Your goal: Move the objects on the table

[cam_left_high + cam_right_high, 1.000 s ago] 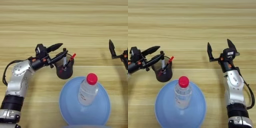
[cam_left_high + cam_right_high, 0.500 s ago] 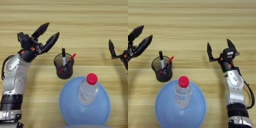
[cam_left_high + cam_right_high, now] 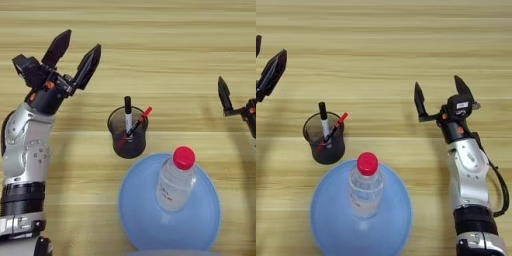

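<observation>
So, far left, the left gripper is up off the table with its two black fingers spread wide, nothing in them, well apart from the cup. The cup is dark and see-through, standing upright, with a black-capped pen and a red-capped pen leaning inside it. It sits just beside the upper left rim of the blue plate. The bottle, clear with a red cap, stands upright on the plate. Over on the right, the right gripper is spread open too, empty, well clear of everything.
</observation>
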Controlling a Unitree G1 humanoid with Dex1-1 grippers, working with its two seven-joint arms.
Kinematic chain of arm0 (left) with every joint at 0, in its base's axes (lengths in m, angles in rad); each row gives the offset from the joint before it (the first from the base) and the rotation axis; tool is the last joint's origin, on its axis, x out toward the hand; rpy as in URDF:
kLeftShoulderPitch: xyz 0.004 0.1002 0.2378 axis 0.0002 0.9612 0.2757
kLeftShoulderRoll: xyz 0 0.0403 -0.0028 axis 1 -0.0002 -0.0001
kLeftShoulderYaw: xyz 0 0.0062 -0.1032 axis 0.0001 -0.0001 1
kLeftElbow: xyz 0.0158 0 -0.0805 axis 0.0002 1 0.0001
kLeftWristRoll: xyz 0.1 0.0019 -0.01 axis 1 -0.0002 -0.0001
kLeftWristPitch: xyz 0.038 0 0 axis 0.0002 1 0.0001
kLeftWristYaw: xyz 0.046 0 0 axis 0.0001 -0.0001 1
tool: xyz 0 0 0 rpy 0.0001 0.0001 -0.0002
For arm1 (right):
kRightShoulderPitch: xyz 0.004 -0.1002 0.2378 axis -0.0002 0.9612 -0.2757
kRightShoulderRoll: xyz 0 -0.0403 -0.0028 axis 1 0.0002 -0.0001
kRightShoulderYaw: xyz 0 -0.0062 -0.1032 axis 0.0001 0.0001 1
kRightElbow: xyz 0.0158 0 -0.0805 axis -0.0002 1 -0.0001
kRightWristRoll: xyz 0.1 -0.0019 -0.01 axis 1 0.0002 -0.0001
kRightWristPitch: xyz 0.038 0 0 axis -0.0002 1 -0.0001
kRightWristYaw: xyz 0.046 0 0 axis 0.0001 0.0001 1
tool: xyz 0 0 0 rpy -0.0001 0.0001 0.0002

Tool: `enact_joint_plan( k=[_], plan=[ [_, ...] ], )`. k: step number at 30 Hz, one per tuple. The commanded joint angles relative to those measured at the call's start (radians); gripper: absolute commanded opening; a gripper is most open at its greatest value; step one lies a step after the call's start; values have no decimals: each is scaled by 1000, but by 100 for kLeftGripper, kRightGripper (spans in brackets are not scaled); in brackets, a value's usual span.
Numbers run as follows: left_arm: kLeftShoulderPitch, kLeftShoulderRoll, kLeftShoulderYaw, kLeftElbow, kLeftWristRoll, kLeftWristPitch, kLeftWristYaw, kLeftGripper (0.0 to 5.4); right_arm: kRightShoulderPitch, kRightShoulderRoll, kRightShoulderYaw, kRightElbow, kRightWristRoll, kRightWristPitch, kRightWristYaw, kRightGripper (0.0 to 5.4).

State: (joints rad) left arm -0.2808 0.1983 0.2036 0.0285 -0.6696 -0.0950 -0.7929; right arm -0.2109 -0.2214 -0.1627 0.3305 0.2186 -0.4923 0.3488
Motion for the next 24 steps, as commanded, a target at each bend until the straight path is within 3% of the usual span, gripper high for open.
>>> enact_joint_plan(
  k=[1, 4, 13, 20, 24],
  plan=[
    [-17, -7, 5, 30, 53, -21, 50, 538, -9, 0, 0, -16, 8, 0, 11, 540],
    [-32, -11, 11, 69, 119, -36, 133, 538, -8, 1, -1, -17, 9, -1, 13, 540],
    [-45, -14, 17, 152, 249, -93, 264, 538, -7, 1, -3, -23, 4, -4, 8, 540],
    [-58, -3, 4, 306, 438, -215, 405, 538, -11, -17, 1, -55, -20, -21, 8, 540],
    [-75, -5, 19, 376, 460, -227, 465, 538, -10, -45, 2, -134, 19, 7, 54, 540]
  ],
)
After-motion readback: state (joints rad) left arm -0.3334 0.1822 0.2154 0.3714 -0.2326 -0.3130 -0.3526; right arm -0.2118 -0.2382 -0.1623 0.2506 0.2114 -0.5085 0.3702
